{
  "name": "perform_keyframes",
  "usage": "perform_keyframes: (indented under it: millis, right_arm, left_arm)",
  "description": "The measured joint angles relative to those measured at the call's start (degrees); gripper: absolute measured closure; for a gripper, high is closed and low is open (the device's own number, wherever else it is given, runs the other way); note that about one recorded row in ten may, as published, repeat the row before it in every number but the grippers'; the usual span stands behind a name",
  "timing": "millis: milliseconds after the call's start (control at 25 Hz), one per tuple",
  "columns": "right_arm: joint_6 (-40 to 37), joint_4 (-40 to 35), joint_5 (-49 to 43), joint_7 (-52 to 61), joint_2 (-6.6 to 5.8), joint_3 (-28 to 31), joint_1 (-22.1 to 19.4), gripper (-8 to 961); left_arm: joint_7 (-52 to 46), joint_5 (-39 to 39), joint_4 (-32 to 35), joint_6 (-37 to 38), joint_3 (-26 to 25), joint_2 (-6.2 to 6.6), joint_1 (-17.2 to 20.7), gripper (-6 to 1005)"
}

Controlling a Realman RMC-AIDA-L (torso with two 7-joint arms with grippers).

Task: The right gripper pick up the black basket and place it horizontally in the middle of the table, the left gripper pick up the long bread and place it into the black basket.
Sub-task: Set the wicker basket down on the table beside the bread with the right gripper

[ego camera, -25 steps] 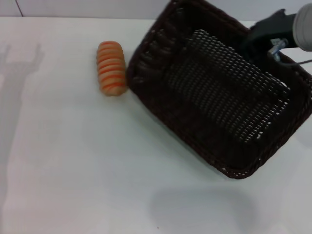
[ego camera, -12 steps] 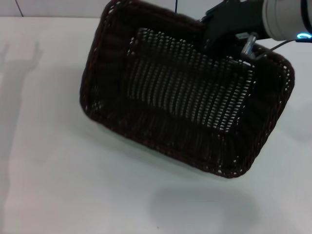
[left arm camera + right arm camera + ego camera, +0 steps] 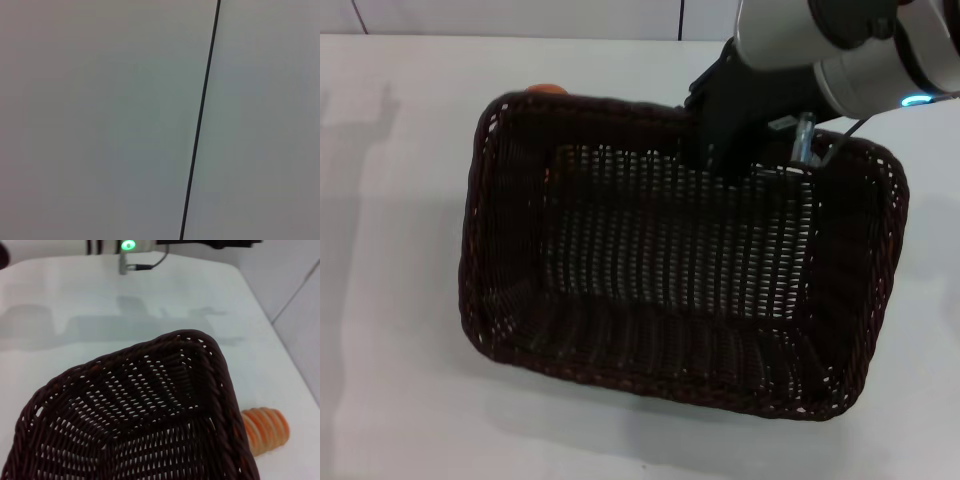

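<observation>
- Black basket (image 3: pixel 670 290) is the landmark here; it fills the middle of the head view, long side running roughly across, open side up, over the white table (image 3: pixel 400 250).
- Whether basket is resting on the table or held just above it: can't tell. A soft shadow shows on the table along its near edge.
- Right gripper (image 3: pixel 715 150) is at the basket's far rim, towards its right end; black gripper body reaches down over the braided edge, pinching the rim/far wall. Fingertips themselves are lost against the dark weave.
- Light grey arm w/ a small blue light runs away from the basket's far right corner to the upper right of the head view.
- Long bread (image 3: pixel 546 89) is just beyond the basket's far left corner; only a sliver of orange shows above the rim in the head view.
- Right wrist view: bread (image 3: pixel 264 430) lies on the table right beside the basket (image 3: pixel 140 430) corner, outside it, striped tan/orange; touching or not, can't tell.
- Same view, well beyond the basket: a silver-white arm (image 3: pixel 75 246) w/ a green light, above the table and apart from basket and bread. Left gripper itself is only partly seen, black, at the top edge of this view.
- Left wrist view shows only a plain pale surface w/ one thin dark line across it.
- Basket inside holds nothing; openwork bottom and sloped sides are visible.
</observation>
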Motion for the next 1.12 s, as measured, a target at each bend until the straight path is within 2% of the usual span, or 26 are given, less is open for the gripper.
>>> perform_keyframes:
  millis: [320,760,1120]
  right_arm:
    - [1.6,-3.5,0.6,-3.5,0.01,-2.9,1.9,792]
    - [3.3,-3.8,1.9,-5.0,-0.04,-4.4,3.3,791]
    - [-0.3,-6.1,-0.5,-2.4,0.15,-5.6,3.2,787]
  left_arm:
    - [-0.1,-0.1,0.0,-0.6,-0.7,-0.33,-0.4,136]
    - [-0.3,-0.2,0.0,-0.7,-1.1,-0.57,-0.9,136]
    - [-0.6,-0.2,0.0,-0.7,-1.1,-0.61,-0.7,136]
